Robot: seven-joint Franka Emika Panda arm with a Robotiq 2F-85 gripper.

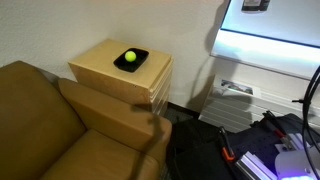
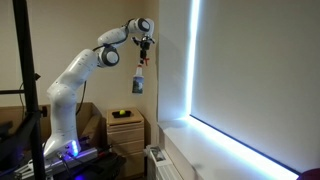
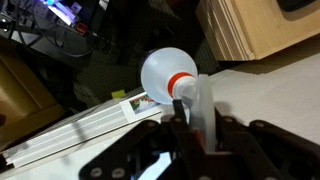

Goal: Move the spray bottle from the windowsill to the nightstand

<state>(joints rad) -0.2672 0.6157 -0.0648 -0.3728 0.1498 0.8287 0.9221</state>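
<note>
The claw [image 2: 145,48] is closed on the head of the spray bottle [image 2: 138,83], which hangs straight down from it, off every surface, in the upper middle of an exterior view. In the wrist view the dark fingers [image 3: 176,122] press in on both sides of the white neck at the bottom centre. The spray bottle [image 3: 165,70] points away from the lens there, its rounded translucent body beyond a red ring. The white arm [image 2: 75,80] curves from the bottle's grip down to its base at the lower left of that exterior view. Below and right of the hanging bottle, the windowsill [image 2: 210,155] runs along the foot of a bright, blind-covered window toward the lower right corner. The nightstand [image 2: 125,128] stands low beneath the bottle, just left of the sill's far end. In an exterior view the nightstand [image 1: 100,62] sits upper centre, and on its tabletop a yellow-green ball [image 1: 130,57] lies in a black dish [image 1: 120,64]. A brown sofa [image 1: 40,120] fills the lower left, touching the nightstand's side, and a white radiator [image 1: 235,92] stands to the right.
</note>
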